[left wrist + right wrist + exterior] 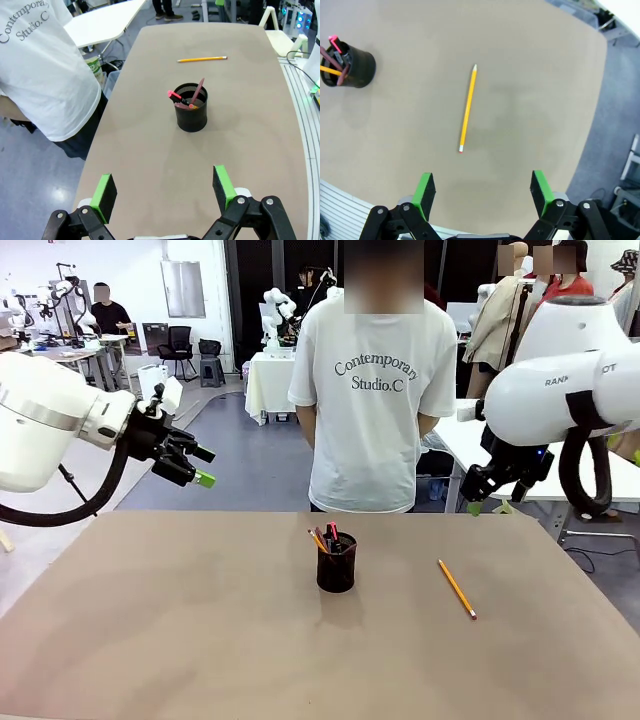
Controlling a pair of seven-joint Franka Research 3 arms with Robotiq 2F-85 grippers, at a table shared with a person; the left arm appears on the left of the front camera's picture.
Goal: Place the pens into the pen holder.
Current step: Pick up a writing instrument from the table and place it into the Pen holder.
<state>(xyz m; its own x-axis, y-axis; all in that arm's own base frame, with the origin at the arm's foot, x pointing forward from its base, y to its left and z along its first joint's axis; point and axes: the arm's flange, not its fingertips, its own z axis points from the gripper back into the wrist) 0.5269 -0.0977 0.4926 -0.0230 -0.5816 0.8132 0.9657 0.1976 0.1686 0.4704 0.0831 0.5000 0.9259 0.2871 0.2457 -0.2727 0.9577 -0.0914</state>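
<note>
On the brown counter (pixel 150 620), the yellow pencil (pixel 468 107) is lying flat ahead of my wide-open right gripper (pixel 481 182), well apart from the pen holder (pixel 357 67), and I would risk rolling it away by closing off-centre.

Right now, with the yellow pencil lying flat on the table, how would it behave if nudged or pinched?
The yellow pencil looks thin, straight and rigid, so probably stiff and light. Lying flat on the smooth table, it would likely roll or slide under a sideways nudge. Its low profile may make pinching slippery.
</note>
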